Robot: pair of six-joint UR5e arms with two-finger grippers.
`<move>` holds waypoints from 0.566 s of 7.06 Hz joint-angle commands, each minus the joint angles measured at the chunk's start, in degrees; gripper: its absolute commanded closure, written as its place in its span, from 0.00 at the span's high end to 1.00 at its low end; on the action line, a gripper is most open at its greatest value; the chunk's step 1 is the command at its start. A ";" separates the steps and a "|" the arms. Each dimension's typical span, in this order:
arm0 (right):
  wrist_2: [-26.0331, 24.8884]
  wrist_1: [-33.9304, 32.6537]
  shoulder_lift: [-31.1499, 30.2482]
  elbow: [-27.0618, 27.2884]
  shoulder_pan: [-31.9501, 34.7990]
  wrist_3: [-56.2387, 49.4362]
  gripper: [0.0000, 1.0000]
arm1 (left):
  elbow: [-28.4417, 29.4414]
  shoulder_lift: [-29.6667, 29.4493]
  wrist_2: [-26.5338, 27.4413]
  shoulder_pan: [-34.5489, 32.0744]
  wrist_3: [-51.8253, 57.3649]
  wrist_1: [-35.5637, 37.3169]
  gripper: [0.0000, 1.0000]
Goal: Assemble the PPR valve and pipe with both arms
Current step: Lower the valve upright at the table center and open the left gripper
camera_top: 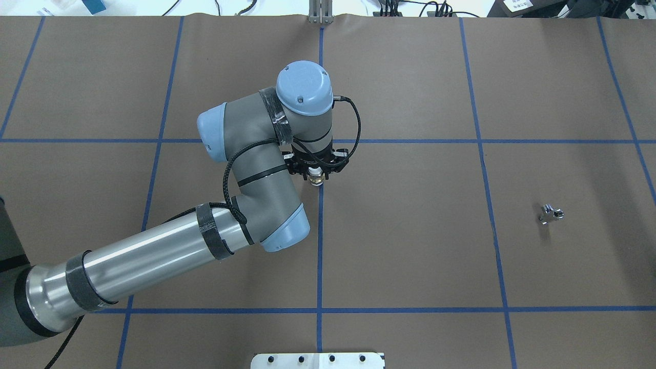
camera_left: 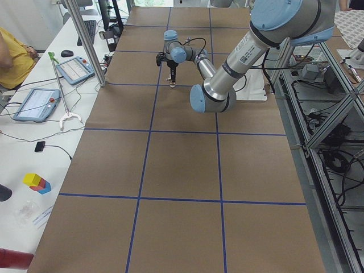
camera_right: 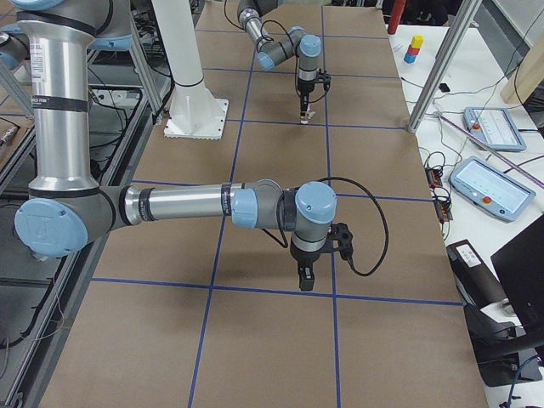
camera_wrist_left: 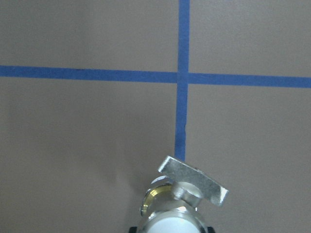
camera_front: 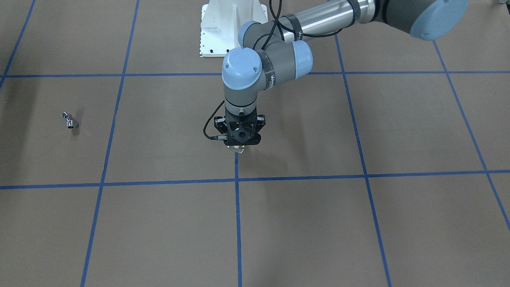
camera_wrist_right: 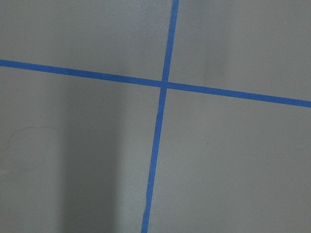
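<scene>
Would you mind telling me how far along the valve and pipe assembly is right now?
Done: the left gripper is shut on the valve near the table's middle. In hand: the right gripper hangs over bare table, and its wrist view shows no pipe. Left: the pipe lies alone on the robot's right side, not yet picked up or joined to the valve.

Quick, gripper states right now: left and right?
Left gripper: closed, holding the valve.
Right gripper: empty, but whether it is open or closed cannot be told; it shows only in the side view.
</scene>
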 commanded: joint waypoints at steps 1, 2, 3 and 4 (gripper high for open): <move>-0.01 0.00 0.00 0.00 0.00 0.00 1.00 | 0.35 0.04 0.00 0.41 0.02 -0.17 0.22; -0.01 0.09 0.09 -0.09 0.00 0.00 1.00 | 0.53 0.04 0.18 0.50 0.11 -0.35 0.26; -0.01 0.00 0.00 -0.09 0.00 0.00 1.00 | 0.53 -0.05 0.18 0.50 0.11 -0.44 0.30; 0.07 0.00 0.00 -0.09 0.00 0.00 1.00 | 0.62 -0.05 0.18 0.50 0.11 -1.39 0.38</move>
